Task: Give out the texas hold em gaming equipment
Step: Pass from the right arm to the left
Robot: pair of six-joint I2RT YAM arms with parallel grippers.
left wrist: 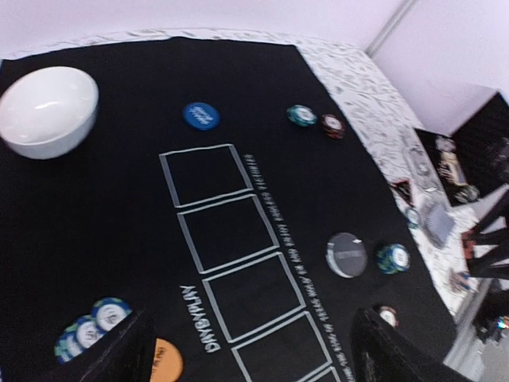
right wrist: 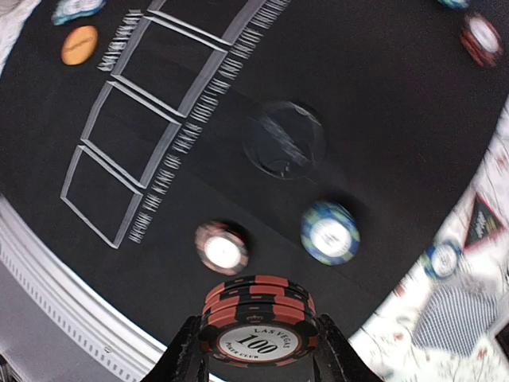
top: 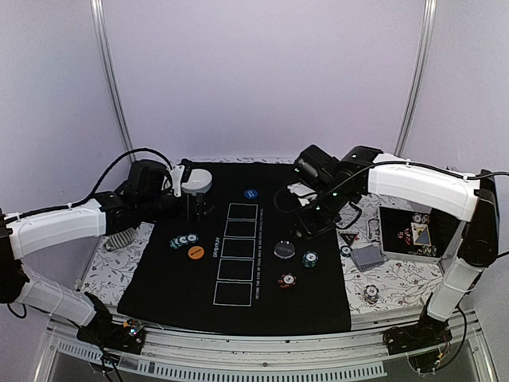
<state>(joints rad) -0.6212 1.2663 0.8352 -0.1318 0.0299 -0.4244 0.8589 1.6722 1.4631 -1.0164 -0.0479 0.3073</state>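
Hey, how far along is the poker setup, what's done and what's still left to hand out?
Looks partly done. Done: teal chips beside the orange disc, plus a teal chip and red chip near the black disc, lie on the mat. In hand: the right gripper clamps a red chip stack; the left gripper is open, empty. Remaining: the card deck and triangle sit off the mat.

three button discs (top: pixel 251 193), five white rectangles (top: pixel 235 248), one bowl (top: pixel 196 181).
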